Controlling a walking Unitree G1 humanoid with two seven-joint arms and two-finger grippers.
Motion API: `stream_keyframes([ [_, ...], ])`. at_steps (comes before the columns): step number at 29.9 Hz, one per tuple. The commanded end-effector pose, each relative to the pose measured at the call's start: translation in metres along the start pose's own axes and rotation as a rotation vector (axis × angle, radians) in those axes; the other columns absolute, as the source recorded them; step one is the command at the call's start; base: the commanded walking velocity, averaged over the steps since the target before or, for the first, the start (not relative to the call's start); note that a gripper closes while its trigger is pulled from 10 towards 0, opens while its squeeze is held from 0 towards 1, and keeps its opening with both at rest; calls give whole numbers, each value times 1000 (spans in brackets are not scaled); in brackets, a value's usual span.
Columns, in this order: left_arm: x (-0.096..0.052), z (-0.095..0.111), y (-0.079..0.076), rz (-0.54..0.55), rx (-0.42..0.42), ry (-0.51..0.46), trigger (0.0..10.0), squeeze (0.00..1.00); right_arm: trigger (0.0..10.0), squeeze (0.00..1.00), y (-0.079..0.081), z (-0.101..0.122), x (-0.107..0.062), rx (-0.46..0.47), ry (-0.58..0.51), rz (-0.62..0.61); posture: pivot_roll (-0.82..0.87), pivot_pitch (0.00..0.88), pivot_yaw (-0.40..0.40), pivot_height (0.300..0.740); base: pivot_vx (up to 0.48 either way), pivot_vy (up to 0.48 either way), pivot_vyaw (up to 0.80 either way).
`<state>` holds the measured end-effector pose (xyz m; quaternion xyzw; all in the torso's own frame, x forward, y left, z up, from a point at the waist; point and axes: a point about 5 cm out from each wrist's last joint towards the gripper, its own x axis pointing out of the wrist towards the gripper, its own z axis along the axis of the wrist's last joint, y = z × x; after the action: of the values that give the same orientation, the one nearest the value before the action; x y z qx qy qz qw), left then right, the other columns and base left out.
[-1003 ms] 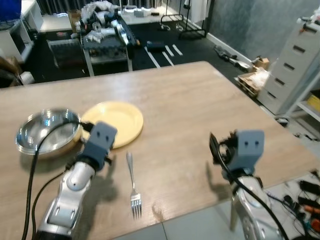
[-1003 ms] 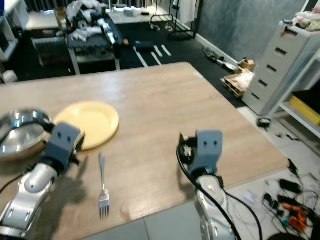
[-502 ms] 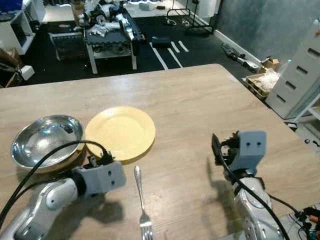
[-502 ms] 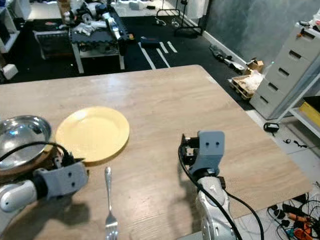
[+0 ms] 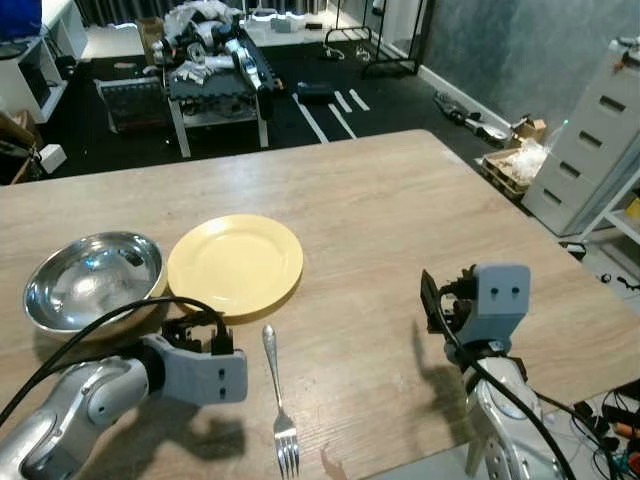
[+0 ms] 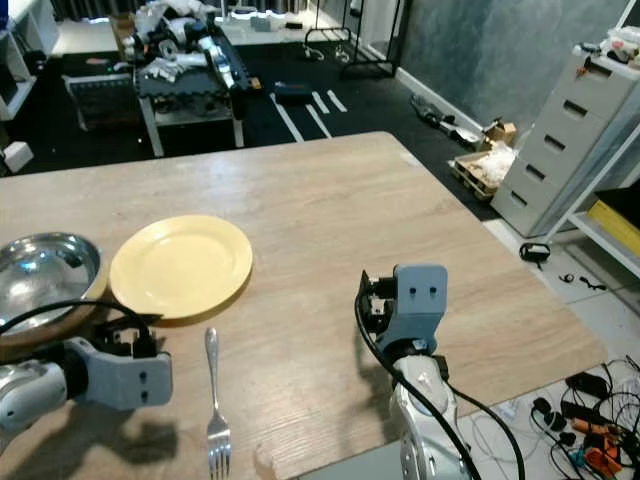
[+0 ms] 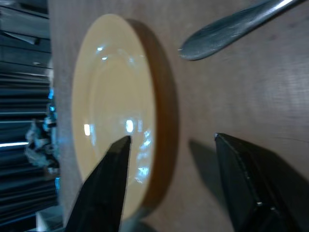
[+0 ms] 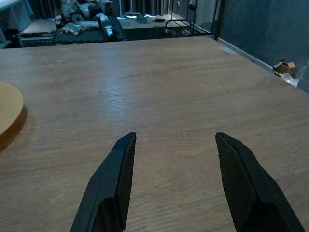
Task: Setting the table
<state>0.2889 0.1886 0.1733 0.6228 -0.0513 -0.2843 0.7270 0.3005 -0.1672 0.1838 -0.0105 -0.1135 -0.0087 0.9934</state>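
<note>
The fork (image 5: 278, 400), long axis running 12 to 6, lay at 3 o'clock of the released, nearer left gripper (image 7: 174, 181), while the right gripper (image 8: 174, 186) was released too.

Fork (image 7: 241, 26) tines cut off by frame edge; yellow plate (image 7: 113, 121) far rim behind left claw finger.
</note>
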Motion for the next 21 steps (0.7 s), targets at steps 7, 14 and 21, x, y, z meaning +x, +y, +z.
stream_keyframes([
  [7, 18, -18, -19, -90, 21, 85, 10000, 0, 10000, 0, -1, -2, -5, 5, 20, 1, 44, 189, 55, 740, 0, 0, 0],
  [14, 33, -29, -22, -96, 75, 95, 10000, 0, 10000, 0, -1, -1, -6, 3, 22, 6, 31, 203, 56, 740, 0, 0, 0],
  [21, 34, -31, -37, -95, 73, 87, 0, 0, 10000, 0, -2, -1, -7, 0, 24, -2, 32, 208, 52, 740, 0, 0, 0],
])
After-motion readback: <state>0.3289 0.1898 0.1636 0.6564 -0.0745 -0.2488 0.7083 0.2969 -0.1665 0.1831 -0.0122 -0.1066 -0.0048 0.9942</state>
